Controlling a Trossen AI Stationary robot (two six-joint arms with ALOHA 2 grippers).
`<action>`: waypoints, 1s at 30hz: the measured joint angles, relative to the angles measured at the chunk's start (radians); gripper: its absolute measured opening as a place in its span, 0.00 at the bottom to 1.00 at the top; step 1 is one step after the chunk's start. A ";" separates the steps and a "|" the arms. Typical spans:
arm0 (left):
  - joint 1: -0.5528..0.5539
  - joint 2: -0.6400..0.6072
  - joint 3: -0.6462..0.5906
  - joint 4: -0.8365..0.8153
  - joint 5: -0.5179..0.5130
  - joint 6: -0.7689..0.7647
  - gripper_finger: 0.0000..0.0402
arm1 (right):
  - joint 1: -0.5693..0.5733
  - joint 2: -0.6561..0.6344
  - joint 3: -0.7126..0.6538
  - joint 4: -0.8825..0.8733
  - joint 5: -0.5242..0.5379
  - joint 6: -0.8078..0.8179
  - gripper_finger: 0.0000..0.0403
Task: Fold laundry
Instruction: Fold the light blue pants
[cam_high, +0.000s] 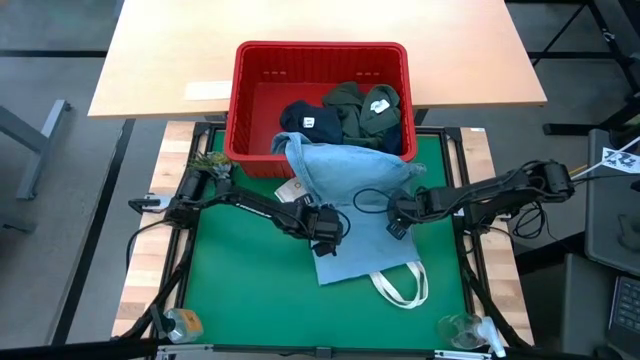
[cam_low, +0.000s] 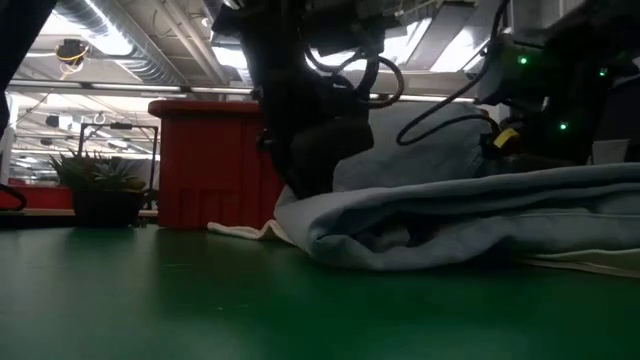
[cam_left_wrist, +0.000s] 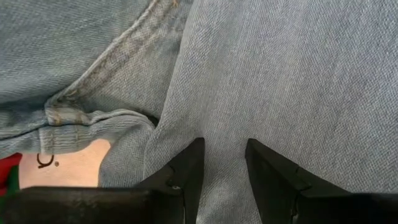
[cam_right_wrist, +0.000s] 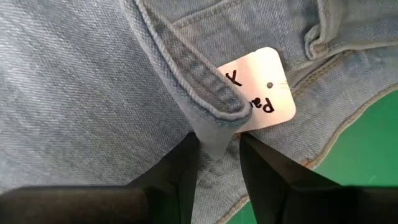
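one pair of light blue jeans (cam_high: 345, 185) lies spread on the green mat (cam_high: 250, 290), its far end draped over the near rim of one red basket (cam_high: 255, 100) that holds three more garments: one navy (cam_high: 305, 120) and two dark green (cam_high: 360, 108). the left gripper (cam_high: 322, 232) holds nothing over the jeans, its fingers (cam_left_wrist: 186, 171) narrowly parted on denim. the right gripper (cam_high: 397, 212) stands part open around a seamed fold beside one white tag (cam_right_wrist: 264, 87), and one white bag (cam_high: 400, 285) peeks out at the near edge.
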 joint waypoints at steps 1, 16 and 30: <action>0.000 0.000 0.000 0.000 0.001 0.000 0.29 | 0.000 -0.003 0.003 -0.006 -0.003 -0.001 0.30; -0.003 -0.036 0.223 -0.191 0.078 0.035 0.29 | 0.000 -0.024 0.300 -0.315 -0.026 -0.040 0.30; -0.147 -0.030 0.283 -0.041 0.257 0.025 0.29 | 0.311 -0.023 0.395 -0.284 -0.152 -0.009 0.30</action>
